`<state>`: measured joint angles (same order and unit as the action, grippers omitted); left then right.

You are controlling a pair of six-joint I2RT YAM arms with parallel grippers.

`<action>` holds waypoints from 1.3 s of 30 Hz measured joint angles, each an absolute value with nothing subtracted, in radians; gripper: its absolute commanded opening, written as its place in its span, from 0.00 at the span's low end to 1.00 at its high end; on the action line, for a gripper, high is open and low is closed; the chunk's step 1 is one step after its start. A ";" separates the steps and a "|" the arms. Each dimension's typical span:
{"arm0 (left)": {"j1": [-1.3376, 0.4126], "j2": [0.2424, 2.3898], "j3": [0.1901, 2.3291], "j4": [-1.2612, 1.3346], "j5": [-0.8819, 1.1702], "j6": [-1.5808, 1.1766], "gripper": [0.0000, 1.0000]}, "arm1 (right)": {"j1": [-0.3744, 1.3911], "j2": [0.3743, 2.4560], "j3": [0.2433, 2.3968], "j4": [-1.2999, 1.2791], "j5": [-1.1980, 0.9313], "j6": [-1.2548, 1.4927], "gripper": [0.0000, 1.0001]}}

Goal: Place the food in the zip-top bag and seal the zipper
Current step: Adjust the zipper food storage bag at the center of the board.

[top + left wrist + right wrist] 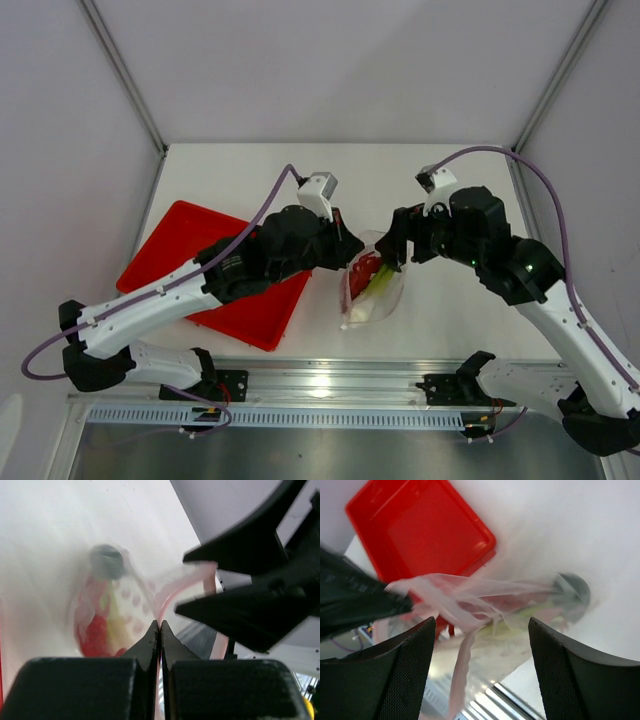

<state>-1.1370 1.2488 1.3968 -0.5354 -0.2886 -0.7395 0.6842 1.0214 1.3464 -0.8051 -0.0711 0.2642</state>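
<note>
The clear zip-top bag (372,295) hangs just above the table between both grippers, mouth upward. Inside it lie the red lobster (364,268), the white-and-green leek (384,282) and, in the left wrist view, the dark-green fruit (106,561). My left gripper (159,625) is shut on the bag's pink zipper strip (172,587) at the mouth's left end and holds it up. My right gripper (481,625) is open, its fingers standing either side of the crumpled mouth and the strip (462,665). In the top view the left gripper (352,243) and the right gripper (397,258) stand close together over the bag.
The red tray (180,250) lies on the table left of the bag, under my left arm; it also shows in the right wrist view (430,530). The metal rail (330,378) runs along the table's near edge.
</note>
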 measured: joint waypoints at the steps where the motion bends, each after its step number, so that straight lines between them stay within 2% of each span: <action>1: -1.136 1.254 1.408 -0.537 -0.293 -0.745 0.01 | 0.684 1.003 1.346 -0.813 -0.091 0.262 0.77; 9: -1.132 1.359 1.555 -0.574 -0.318 -0.778 0.01 | 0.696 0.911 1.309 -0.878 -0.196 0.257 0.84; 22: -1.100 1.397 1.600 -0.614 -0.332 -0.819 0.01 | 0.699 0.860 1.293 -0.970 -0.070 0.324 0.85; 33: -1.099 1.402 1.606 -0.643 -0.444 -0.905 0.01 | 0.699 0.809 1.325 -1.003 -0.089 0.400 0.85; 39: -1.099 1.451 1.677 -0.661 -0.458 -0.918 0.01 | 0.704 0.766 1.307 -1.019 -0.173 0.427 0.82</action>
